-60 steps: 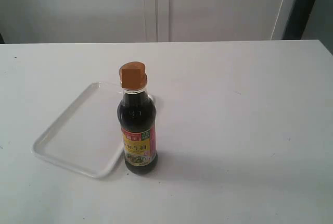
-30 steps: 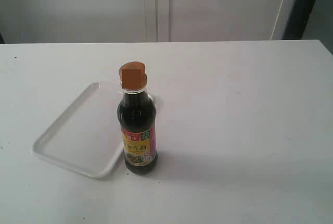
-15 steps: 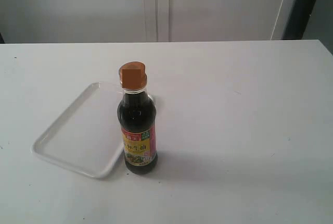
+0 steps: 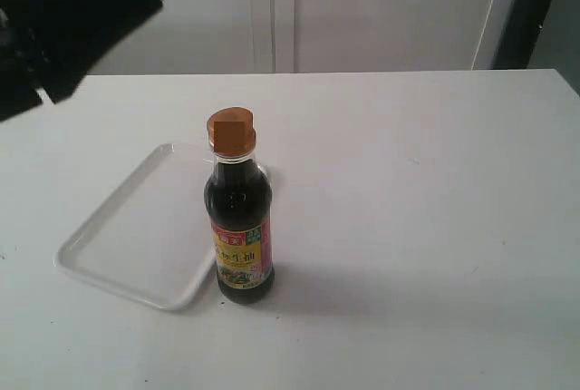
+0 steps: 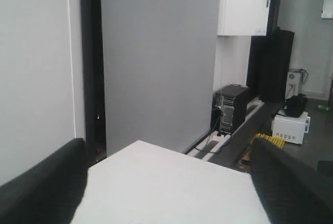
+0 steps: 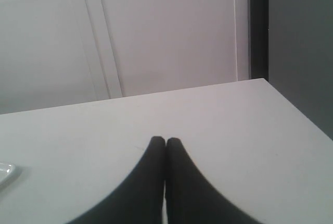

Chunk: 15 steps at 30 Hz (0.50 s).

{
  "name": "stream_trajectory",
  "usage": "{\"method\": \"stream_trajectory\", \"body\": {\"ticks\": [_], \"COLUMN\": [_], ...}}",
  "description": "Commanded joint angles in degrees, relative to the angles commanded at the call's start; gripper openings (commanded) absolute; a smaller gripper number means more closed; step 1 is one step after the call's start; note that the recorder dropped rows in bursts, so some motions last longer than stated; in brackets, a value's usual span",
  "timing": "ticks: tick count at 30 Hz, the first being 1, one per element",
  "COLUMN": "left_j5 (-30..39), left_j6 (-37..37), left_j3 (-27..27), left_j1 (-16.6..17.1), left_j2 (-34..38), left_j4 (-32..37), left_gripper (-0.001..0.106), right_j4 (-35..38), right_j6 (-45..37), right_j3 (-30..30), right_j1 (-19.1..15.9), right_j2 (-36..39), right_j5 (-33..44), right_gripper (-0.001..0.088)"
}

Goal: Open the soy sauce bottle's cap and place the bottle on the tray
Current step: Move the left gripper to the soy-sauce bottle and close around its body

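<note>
Soy sauce bottle (image 4: 239, 227) stands upright on tabletop (image 4: 408, 190), touching the tray (image 4: 136, 227) rim; cap (image 4: 231, 131) closed. My left end effector (image 5: 166, 193) is spread, right end effector (image 6: 165, 141) pressed together, both empty. Bottle looks full, heavy, slick: grip the body.

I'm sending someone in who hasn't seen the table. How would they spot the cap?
On the white table a shallow white tray lies left of centre, with a dark bottle upright off its right edge. The cap tops that bottle: orange-brown, shut, the only warm-coloured plastic there.
</note>
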Motion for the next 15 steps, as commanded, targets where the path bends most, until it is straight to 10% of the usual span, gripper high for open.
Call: {"method": "stream_trajectory", "body": {"ticks": [15], "left_j5": [2.01], "left_j6": [4.7], "left_j3": [0.0], "left_j1": [-4.99], "left_j2": [11.25], "left_j4": [-2.44], "left_gripper": [0.105], "right_j4": [0.0], "right_j6": [0.0], "right_j3": [0.0], "right_j1": [0.0], "right_j2": [0.0], "right_j5": [0.0], "right_gripper": [0.0]}}
